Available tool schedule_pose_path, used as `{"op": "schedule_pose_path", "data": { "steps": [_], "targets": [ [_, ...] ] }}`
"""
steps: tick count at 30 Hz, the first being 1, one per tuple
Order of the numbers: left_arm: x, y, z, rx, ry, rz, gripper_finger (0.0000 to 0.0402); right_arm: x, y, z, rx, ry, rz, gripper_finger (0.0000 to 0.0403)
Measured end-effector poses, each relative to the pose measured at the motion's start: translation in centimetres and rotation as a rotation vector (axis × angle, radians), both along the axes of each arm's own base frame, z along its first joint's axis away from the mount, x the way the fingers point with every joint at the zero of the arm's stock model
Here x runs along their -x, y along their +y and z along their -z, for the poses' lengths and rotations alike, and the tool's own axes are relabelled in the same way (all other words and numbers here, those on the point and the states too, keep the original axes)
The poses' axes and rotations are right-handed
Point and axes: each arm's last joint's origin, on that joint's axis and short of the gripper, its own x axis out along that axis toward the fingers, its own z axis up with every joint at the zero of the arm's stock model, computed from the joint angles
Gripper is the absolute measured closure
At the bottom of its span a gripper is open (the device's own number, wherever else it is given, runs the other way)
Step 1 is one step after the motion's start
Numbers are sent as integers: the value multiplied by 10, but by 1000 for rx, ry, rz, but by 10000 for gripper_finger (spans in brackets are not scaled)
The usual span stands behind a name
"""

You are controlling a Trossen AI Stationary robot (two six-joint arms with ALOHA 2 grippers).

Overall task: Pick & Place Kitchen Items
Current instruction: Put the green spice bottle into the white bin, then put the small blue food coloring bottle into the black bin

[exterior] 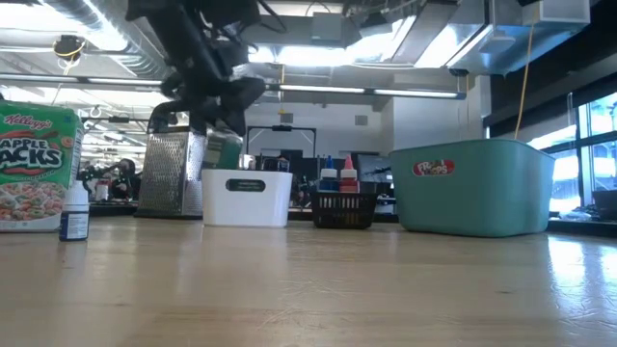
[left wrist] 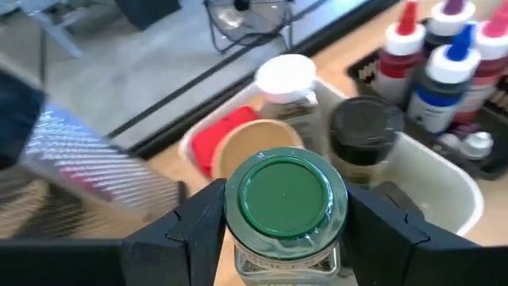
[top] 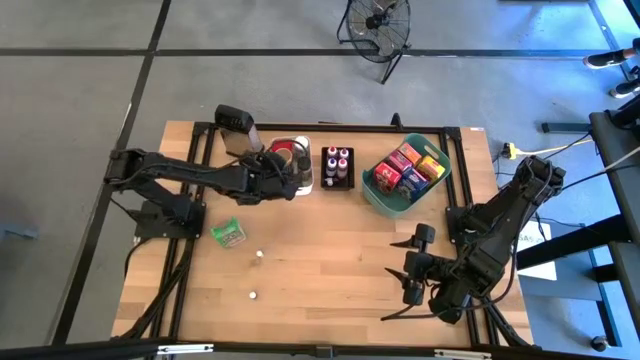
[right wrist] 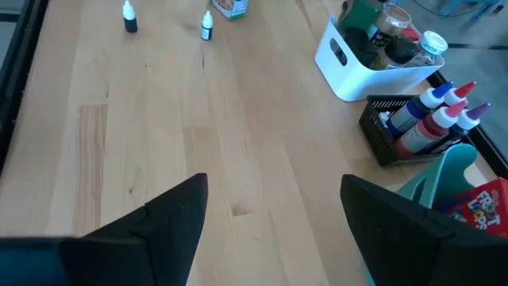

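Observation:
My left gripper (left wrist: 286, 230) is shut on a glass jar with a green lid (left wrist: 286, 193) and hovers at the white bin (top: 292, 150), also seen in the low view (exterior: 220, 125). In the bin (left wrist: 452, 191) stand a white-lidded jar (left wrist: 286, 75), a black-lidded jar (left wrist: 365, 127), a tan lid and a red item. A green box (top: 228, 233) and two small bottles (top: 258, 254) (top: 252, 295) rest on the table. My right gripper (right wrist: 274, 206) is open above bare wood at the table's near right (top: 415, 265). My left gripper pinches the green-lidded jar between its two fingers (left wrist: 198, 226), which sit on opposite sides of the glass (left wrist: 242, 253) just under the lid. It reaches in from the table's left, slanting down. The jar stays upright over the white bin (exterior: 246, 198); its base is hidden by the rim.
A black tray of squeeze bottles (top: 338, 167) stands right of the bin, then a teal basket of boxes (top: 405, 175). A metal grater (top: 235, 130) stands left of the bin. In the low view a cereal box (exterior: 34, 164) and a small bottle (exterior: 74, 212) show.

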Motion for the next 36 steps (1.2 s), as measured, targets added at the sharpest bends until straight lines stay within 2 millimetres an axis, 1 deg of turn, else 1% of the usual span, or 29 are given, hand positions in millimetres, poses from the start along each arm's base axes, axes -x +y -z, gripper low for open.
{"op": "schedule_pose_path", "data": {
  "steps": [3,7,13,15,20,25,28,31,34,36],
  "targets": [
    [-10,1,5,19,-16,42,196,0,0,0,-1,-2,0,112],
    [-17,3,6,31,-48,71,196,0,0,0,-7,5,-3,112],
    [-18,3,7,55,-39,100,196,0,0,0,-9,8,-5,112],
    [-18,2,7,58,-31,113,188,0,0,0,-9,8,-5,112],
    [-20,2,11,56,-10,119,146,0,1,0,-11,9,-6,112],
    [-25,2,19,52,10,119,141,0,1,0,-13,8,-6,112],
    [-24,2,21,56,30,120,141,0,1,0,-12,7,-8,112],
    [-21,0,14,53,19,142,141,-1,1,1,-10,7,-10,112],
    [-20,-10,-9,38,-30,208,140,0,1,1,-10,8,-10,112],
    [-17,-22,-28,35,-73,283,140,0,1,0,-7,9,-15,112]
  ]
}}
